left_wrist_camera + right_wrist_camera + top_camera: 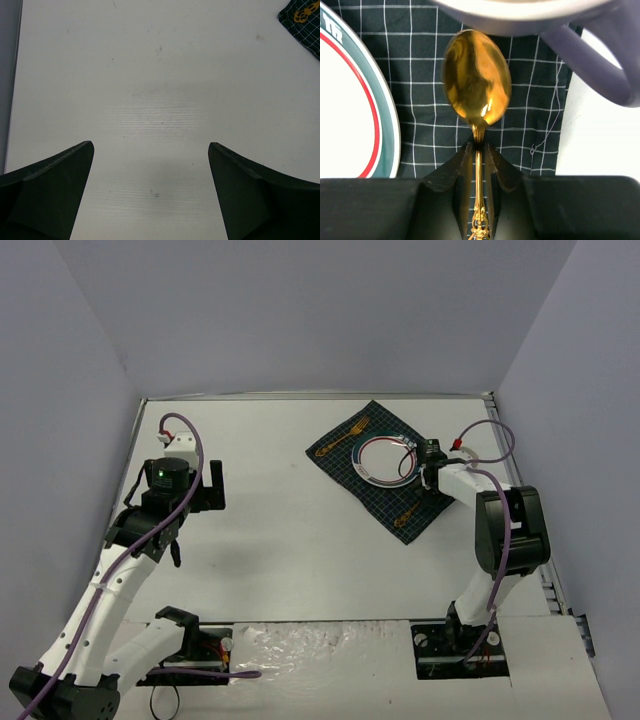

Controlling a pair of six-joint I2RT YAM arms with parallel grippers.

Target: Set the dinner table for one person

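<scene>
So here's where we're at with the place setting. The tabletop [290, 530] fills most of the top view, with everything sitting on it. The cloth [385, 498] is laid out toward its far right. On the cloth there's the plate [378, 462], and a gold fork [345, 440] just beside the plate's far-left side. Another gold piece [408, 515] lies on the near corner; it's the handle of a spoon.

The right pincer [477, 155] is just starting to open around the neck of that gold spoon [476, 75]. The spoon's bowl is over the cloth just right of the plate, pointing at a grey mug [600, 55]. We can't say whether the spoon is resting or lifted. We reckon it just needs letting go, then it's mostly down to tidying positions.

The left pincer [150, 150] is spread wide with nothing in it, over bare tabletop well away from the setting.

As for writing, there are a couple of letters on the plate rim, cut off by the frame, so no luck reading them. We see no brands anywhere else.
</scene>
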